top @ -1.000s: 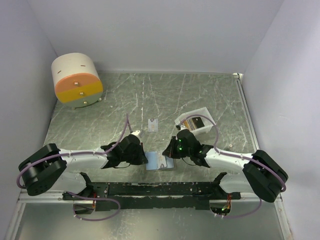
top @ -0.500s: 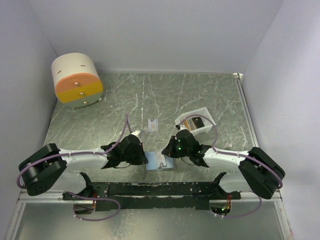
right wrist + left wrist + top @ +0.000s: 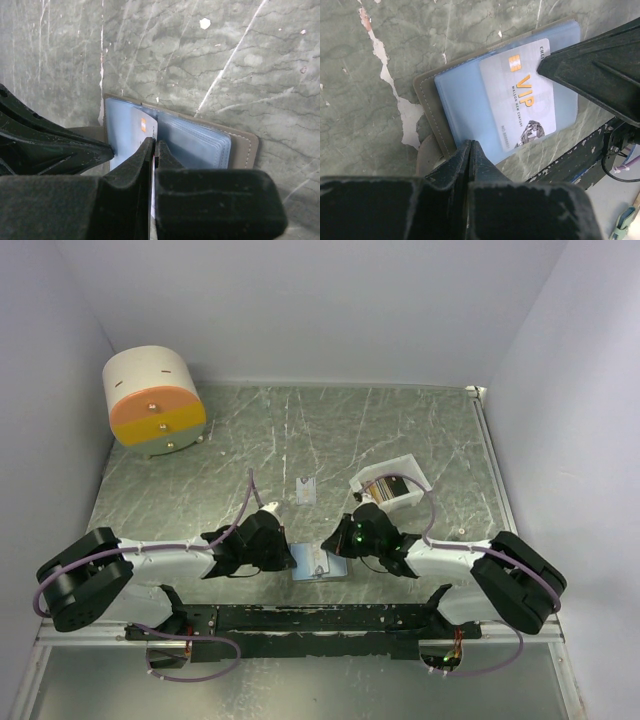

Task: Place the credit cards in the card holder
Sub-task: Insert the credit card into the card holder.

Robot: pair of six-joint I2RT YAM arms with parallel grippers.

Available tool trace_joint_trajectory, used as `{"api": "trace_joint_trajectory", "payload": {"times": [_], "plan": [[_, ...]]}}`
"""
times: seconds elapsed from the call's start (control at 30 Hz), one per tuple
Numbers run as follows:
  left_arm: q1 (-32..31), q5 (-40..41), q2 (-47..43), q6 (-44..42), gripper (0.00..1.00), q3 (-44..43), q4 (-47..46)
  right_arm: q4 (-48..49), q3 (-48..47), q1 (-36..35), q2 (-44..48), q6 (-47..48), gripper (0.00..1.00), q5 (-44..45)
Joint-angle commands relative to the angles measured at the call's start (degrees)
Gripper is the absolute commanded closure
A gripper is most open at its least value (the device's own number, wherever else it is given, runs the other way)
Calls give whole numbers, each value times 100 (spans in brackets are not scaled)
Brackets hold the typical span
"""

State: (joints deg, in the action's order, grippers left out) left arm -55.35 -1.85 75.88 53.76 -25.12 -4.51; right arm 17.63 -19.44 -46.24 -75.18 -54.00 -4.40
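Right gripper enters from 6 o'clock, jaws pinched on the edge of a pale credit card with a gold chip. The card lies over the open card holder, blue inside, taupe rim. Left gripper at 9 o'clock, tip at holder's edge. Green marbled table from 12 to 3 o'clock.

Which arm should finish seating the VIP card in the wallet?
Right. The right pincer is shut on the VIP card, which lies on the card holder's blue inside; the left pincer is shut on the holder's edge, steadying it.
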Motion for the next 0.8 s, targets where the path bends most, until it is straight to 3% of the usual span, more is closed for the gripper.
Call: {"api": "trace_joint_trajectory", "payload": {"times": [0.0,0.1,0.3,0.37,0.57,0.77], "plan": [[-71,-133,-64,64,90,122,76,67,55,-133,-80,-132,100,154],[-83,-141,-64,55,90,123,65,-72,-13,-213,-71,-145,100,228],[-107,-132,-109,69,89,87,111,-1038,-356,-246,176,46,63,592],[-116,-120,-167,73,88,83,133,-1358,-460,-243,340,115,56,725],[-134,-121,-474,93,84,198,3,-1513,-535,-258,460,300,53,547],[-134,-47,-361,108,87,218,-11,-1159,-483,-264,253,293,53,190]]}}
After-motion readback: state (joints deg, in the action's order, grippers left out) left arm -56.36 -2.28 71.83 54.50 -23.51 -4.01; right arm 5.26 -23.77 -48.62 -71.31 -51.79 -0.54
